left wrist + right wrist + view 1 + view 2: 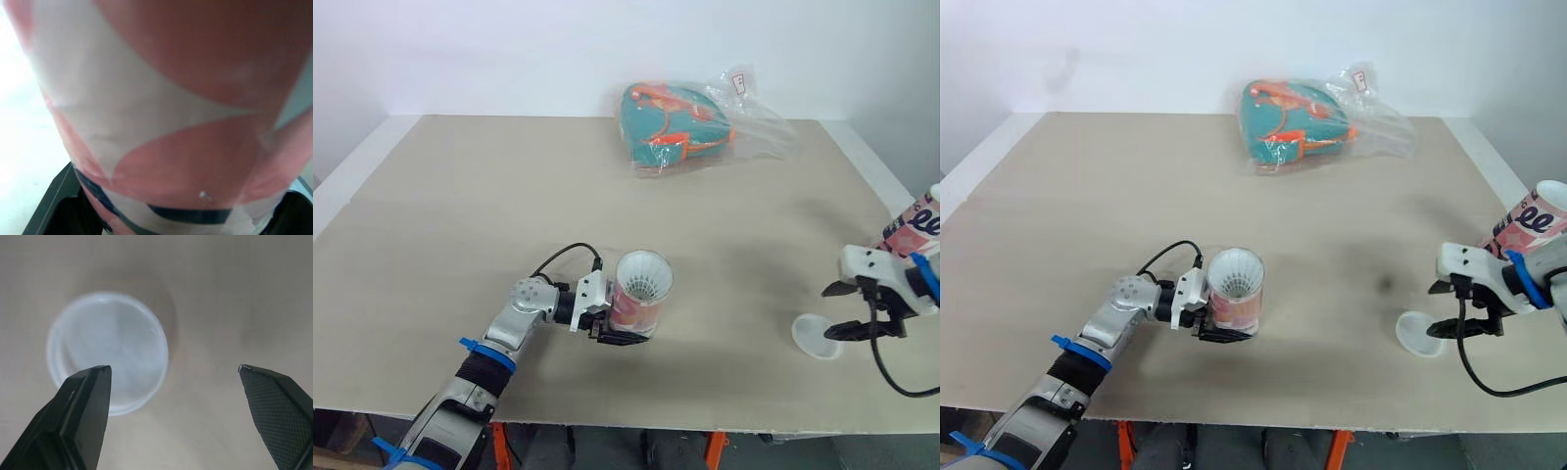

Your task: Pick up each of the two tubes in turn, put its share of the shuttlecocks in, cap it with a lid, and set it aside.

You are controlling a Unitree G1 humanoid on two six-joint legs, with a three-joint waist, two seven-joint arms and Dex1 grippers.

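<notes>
My left gripper is shut on a pink and white tube near the table's front middle. The tube stands upright with white shuttlecock feathers showing in its open top. In the left wrist view the tube's wall sits between the black fingers. My right gripper stands open at the front right, just above a white round lid lying flat on the table. The lid lies off toward one finger in the right wrist view. A second pink patterned tube leans at the far right edge.
A teal and orange bag in a clear plastic wrap lies at the back of the beige table. The table's front edge runs just below both grippers.
</notes>
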